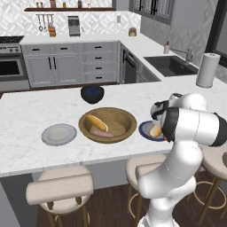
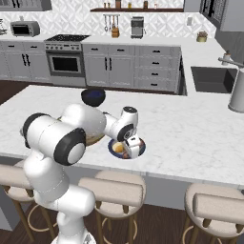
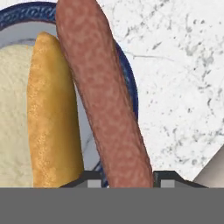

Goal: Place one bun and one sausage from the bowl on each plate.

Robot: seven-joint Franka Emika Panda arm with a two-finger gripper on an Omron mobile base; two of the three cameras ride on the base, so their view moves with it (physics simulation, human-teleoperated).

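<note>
My gripper [image 3: 127, 178] is shut on a reddish-brown sausage [image 3: 105, 100], held low over the dark blue plate [image 3: 129, 83]. A golden bun [image 3: 52, 113] lies on that plate beside the sausage. From the right base view the hand [image 2: 133, 145] hangs over the blue plate [image 2: 114, 151] near the counter's front edge. The wide wooden bowl [image 1: 107, 125] sits mid-counter holding a bun [image 1: 96, 122] and a pink sausage [image 1: 103, 133]. The light grey plate [image 1: 59, 134] lies bare to its left. My arm covers part of the blue plate [image 1: 145, 129] in the left base view.
A smaller dark blue-black bowl [image 1: 92, 93] stands behind the wooden bowl. A paper towel roll [image 1: 208, 69] stands at the counter's far right near the sink [image 1: 170, 64]. Padded stools [image 1: 60, 188] line the counter's front edge below.
</note>
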